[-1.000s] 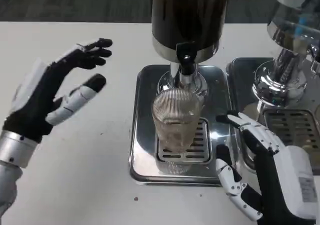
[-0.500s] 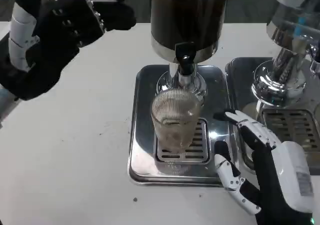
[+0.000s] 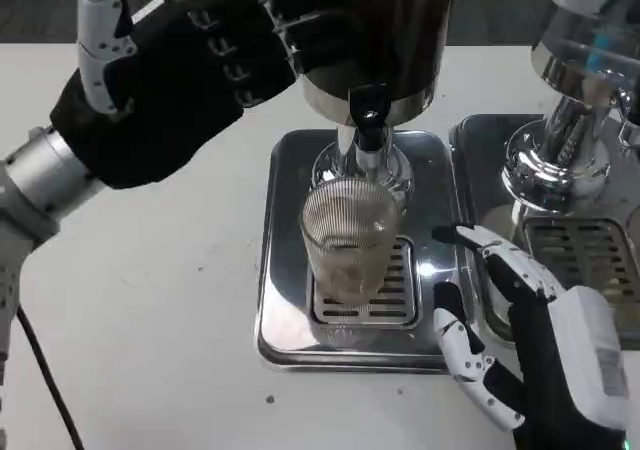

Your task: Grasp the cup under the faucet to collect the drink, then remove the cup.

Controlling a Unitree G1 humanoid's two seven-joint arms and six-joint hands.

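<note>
**Cup on the drip tray, hands either side**

At the upper left of the head view, above the white worktop (image 3: 150, 300), the left hand (image 3: 185, 65) is raised with its black palm toward the camera. Its fingers (image 3: 300, 30) reach rightward against the dark cylindrical drink dispenser (image 3: 385, 30); whether they press on it or only lie in front of it cannot be told, and nothing is seen held in the hand.

In the middle, the clear ribbed glass cup (image 3: 350, 240) stands upright on the slotted grille of the shiny steel drip tray (image 3: 285, 270), directly below the black faucet (image 3: 368, 120) of the dispenser. Neither hand touches the cup.

Right of the cup, at the tray's right edge, the right hand (image 3: 530, 340) sits low with its white back up and its white-and-black fingers (image 3: 495, 250) spread wide, holding nothing, pointed toward the cup but apart from it.

At the far right stands a second chrome dispenser (image 3: 570, 120) over its own steel tray (image 3: 590, 260).
</note>
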